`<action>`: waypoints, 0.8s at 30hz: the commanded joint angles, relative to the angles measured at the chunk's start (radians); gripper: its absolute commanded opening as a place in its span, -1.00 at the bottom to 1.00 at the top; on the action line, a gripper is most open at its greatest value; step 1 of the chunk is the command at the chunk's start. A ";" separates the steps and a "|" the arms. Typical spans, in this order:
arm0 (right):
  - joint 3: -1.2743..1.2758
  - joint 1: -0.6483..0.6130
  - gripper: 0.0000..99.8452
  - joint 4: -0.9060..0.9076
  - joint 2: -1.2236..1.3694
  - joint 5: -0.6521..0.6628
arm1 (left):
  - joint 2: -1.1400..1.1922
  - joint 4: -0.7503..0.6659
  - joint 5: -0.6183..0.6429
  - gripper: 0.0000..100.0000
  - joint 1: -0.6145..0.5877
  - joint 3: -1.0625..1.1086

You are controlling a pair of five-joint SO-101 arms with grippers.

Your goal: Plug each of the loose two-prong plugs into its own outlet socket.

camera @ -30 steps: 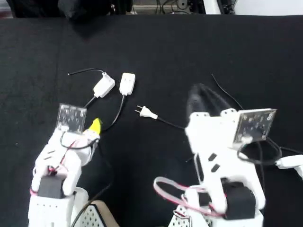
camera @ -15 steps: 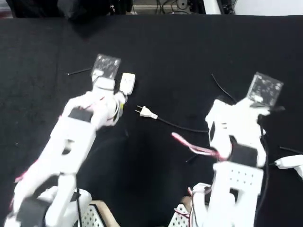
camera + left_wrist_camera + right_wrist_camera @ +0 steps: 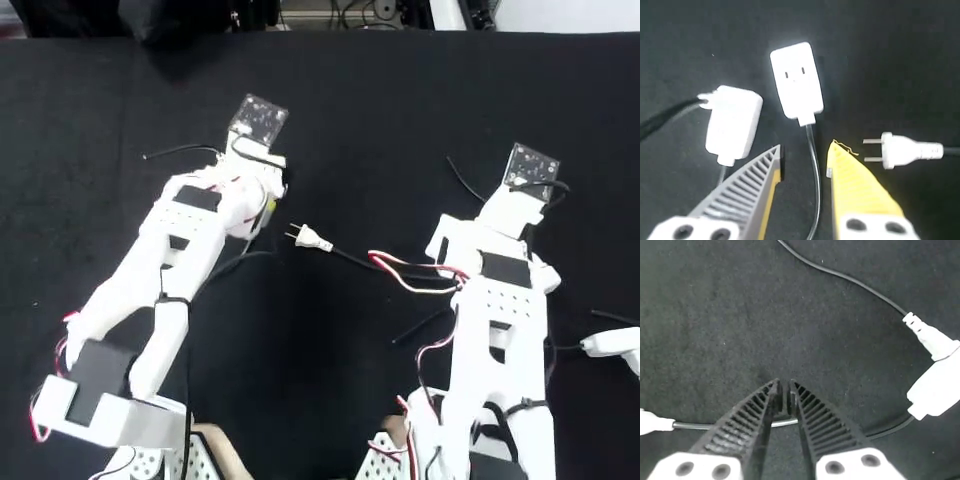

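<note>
Two white outlet sockets lie side by side. One socket (image 3: pixel 796 80) shows its two slots; the other socket (image 3: pixel 732 124) lies tilted beside it. My left gripper (image 3: pixel 806 146) hovers open just short of them, its grey and yellow fingers either side of the slotted socket's black cord (image 3: pixel 813 175). A loose white two-prong plug (image 3: pixel 900 150) (image 3: pixel 312 238) lies near the yellow finger, its prongs toward the sockets' side. My right gripper (image 3: pixel 784 385) is shut above bare cloth, over a black cord (image 3: pixel 785 422). Off to one side, a white plug (image 3: pixel 932 342) meets a white socket body (image 3: pixel 935 390).
The table is covered in black cloth (image 3: pixel 400 100). The loose plug's cord (image 3: pixel 360 262) trails toward the right arm (image 3: pixel 500 280). A white piece (image 3: pixel 612 345) lies at the right edge. Thin black wires (image 3: pixel 470 190) lie beyond the right arm.
Both arms have unfolded from raised poses near the front edge and stretched out over the table. The left arm now covers the two sockets in the high view.
</note>
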 commanded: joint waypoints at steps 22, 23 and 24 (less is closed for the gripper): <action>0.048 0.002 -0.98 -0.176 0.002 -0.012 | 0.269 0.132 -0.054 -0.95 0.008 -0.131; 0.050 0.002 -0.98 -0.178 0.002 -0.012 | 0.258 0.133 -0.054 -0.94 0.005 -0.113; 0.050 0.002 -0.98 -0.178 0.002 -0.012 | 0.239 0.132 -0.054 -0.94 0.004 -0.090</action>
